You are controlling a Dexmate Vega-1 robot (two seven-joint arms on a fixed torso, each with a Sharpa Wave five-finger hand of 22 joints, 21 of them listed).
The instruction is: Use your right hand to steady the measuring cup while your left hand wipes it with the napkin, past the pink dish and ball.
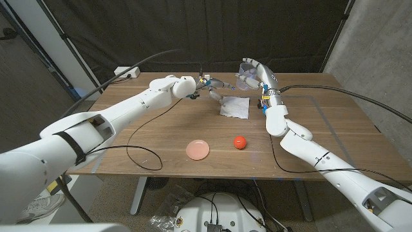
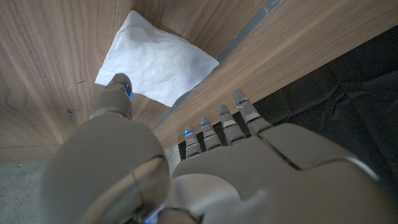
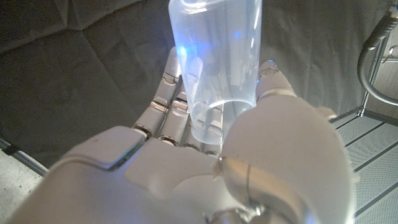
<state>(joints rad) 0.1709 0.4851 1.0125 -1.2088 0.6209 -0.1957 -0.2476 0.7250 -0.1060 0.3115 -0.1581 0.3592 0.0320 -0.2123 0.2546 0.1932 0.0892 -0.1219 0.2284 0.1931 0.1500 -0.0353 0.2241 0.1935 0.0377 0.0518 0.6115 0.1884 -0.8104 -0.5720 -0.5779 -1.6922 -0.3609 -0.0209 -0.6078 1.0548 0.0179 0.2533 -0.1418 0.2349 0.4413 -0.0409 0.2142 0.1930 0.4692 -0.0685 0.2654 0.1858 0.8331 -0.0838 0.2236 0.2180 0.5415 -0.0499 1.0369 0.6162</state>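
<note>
Measuring cup [image 3: 214, 68], clear plastic, sits in my right hand [image 1: 261, 78], fingers [image 3: 171, 87] wrapped behind it and thumb on the near side, lifted above the desk's [image 1: 335, 122] far edge. Napkin [image 1: 234, 107] lies flat on the desk just beside that hand, toward my left. My left hand [image 1: 207, 87] hovers near the napkin's far corner, fingers [image 2: 224, 121] spread, holding nothing, thumb tip over the napkin edge. Pink dish [image 1: 197, 149] and red ball [image 1: 239, 142] sit nearer me, apart from each other.
</note>
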